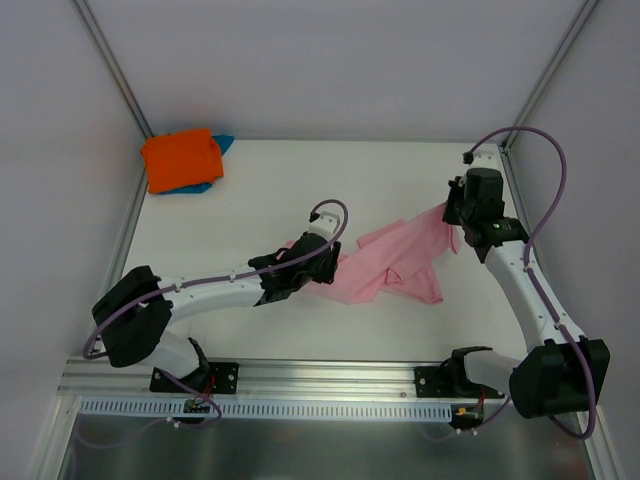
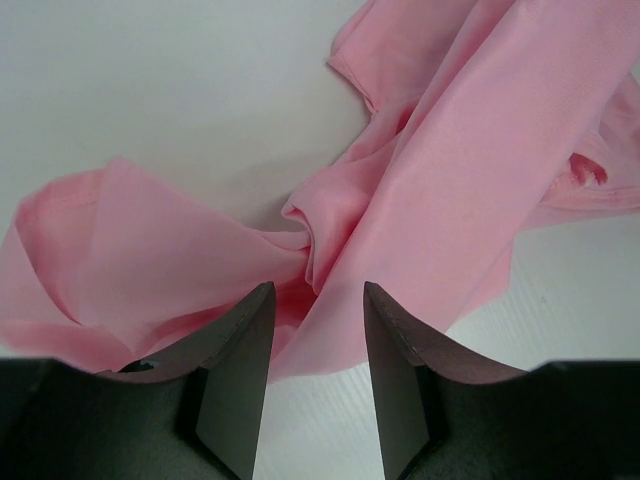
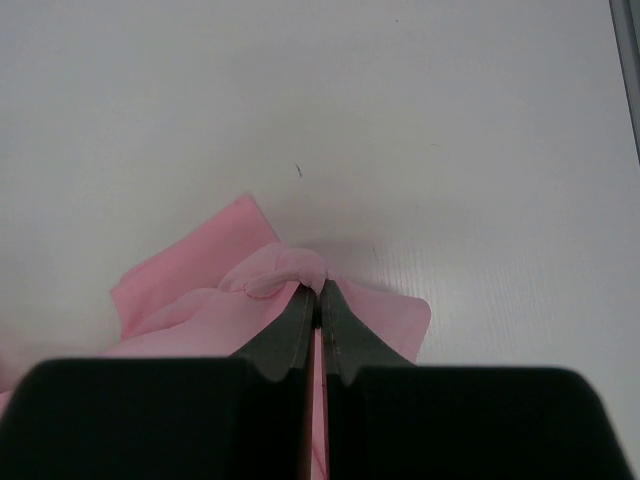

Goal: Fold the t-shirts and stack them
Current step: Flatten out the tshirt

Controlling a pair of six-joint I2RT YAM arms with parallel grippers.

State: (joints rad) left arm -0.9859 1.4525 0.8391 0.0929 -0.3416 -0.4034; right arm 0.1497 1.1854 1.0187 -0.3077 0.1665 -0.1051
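A crumpled light pink t-shirt (image 1: 395,262) lies stretched across the middle of the table. My left gripper (image 1: 300,262) sits at the shirt's left end, open, with pink cloth (image 2: 330,250) just beyond its fingertips and bare table between its fingers (image 2: 240,340). My right gripper (image 1: 455,222) is shut on the shirt's far right corner (image 3: 290,268), which bunches over its tips. A folded bright orange t-shirt (image 1: 180,158) rests on a teal-blue t-shirt (image 1: 222,145) at the back left corner.
Metal frame posts (image 1: 118,80) and pale walls close in the table at back, left and right. A rail (image 1: 300,375) carrying both arm bases runs along the near edge.
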